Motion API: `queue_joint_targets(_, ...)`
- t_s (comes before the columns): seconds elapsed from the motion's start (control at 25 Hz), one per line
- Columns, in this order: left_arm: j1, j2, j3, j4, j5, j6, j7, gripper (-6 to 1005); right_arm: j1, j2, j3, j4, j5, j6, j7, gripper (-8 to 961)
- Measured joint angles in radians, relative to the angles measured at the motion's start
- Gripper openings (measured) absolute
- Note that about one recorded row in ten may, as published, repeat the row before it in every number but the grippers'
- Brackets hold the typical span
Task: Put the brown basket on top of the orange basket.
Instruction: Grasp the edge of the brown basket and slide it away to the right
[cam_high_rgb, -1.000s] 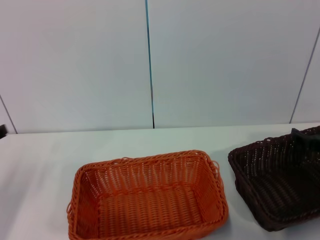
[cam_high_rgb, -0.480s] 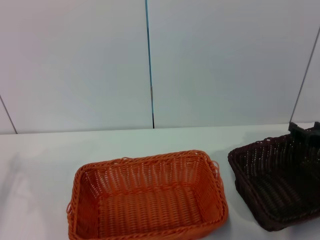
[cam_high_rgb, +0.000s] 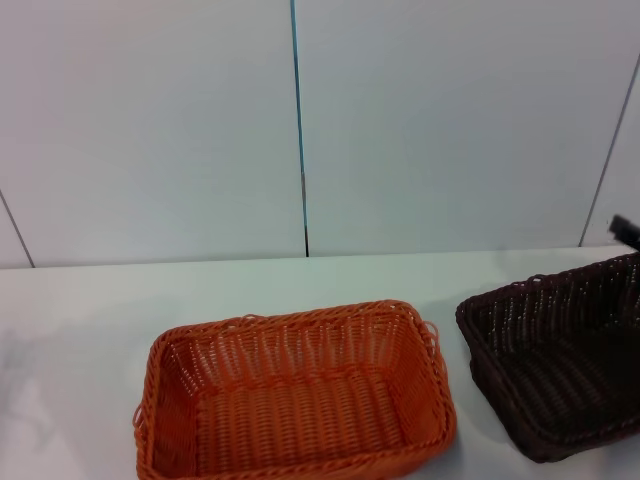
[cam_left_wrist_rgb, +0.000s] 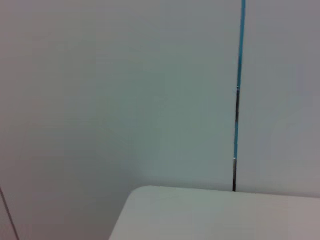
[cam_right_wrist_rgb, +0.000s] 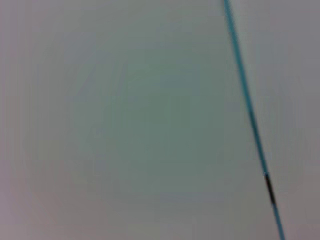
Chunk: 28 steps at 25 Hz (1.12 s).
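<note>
The orange basket (cam_high_rgb: 295, 395) sits upright on the white table (cam_high_rgb: 90, 310) in the head view, low and centre. The brown basket (cam_high_rgb: 560, 360) stands to its right, apart from it, cut off by the picture's right edge. Only a small dark tip of my right gripper (cam_high_rgb: 624, 229) shows at the right edge, just above the brown basket's far rim and not touching it. My left gripper is out of view. Neither wrist view shows a basket or a gripper.
A pale wall with a blue-black vertical seam (cam_high_rgb: 299, 130) stands behind the table. The left wrist view shows a rounded table corner (cam_left_wrist_rgb: 145, 197) against that wall. The right wrist view shows only wall and the seam (cam_right_wrist_rgb: 250, 115).
My right gripper has lifted off the brown basket's far rim, up and to the right, almost out of the head view. The dark bit at the left edge has gone.
</note>
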Motion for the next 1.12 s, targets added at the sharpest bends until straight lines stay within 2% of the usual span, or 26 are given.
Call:
queue_joint_targets(0.16, -0.001, 0.0, 0.0, -0.019, -0.057, -0.002, 0.069, 893, -0.043, -0.008, 0.001, 0.101, -0.106, -0.004, 0.158, 735)
queue_joint_targets(0.32, -0.001, 0.001, 0.0, -0.038, -0.119, 0.001, 0.134, 894, -0.053, -0.038, 0.017, 0.163, -0.301, -0.039, 0.371, 734)
queue_joint_targets(0.48, -0.002, 0.002, 0.0, -0.05, -0.15, 0.001, 0.177, 894, -0.035, -0.066, 0.075, 0.173, -0.449, -0.107, 0.507, 734)
queue_joint_targets(0.84, 0.001, 0.005, -0.003, -0.064, -0.155, 0.003, 0.186, 893, 0.06, -0.119, 0.23, 0.186, -0.781, -0.265, 0.711, 732)
queue_joint_targets(1.12, 0.004, 0.008, -0.003, -0.075, -0.155, 0.003, 0.189, 893, 0.166, -0.153, 0.256, 0.152, -1.053, -0.343, 0.845, 731)
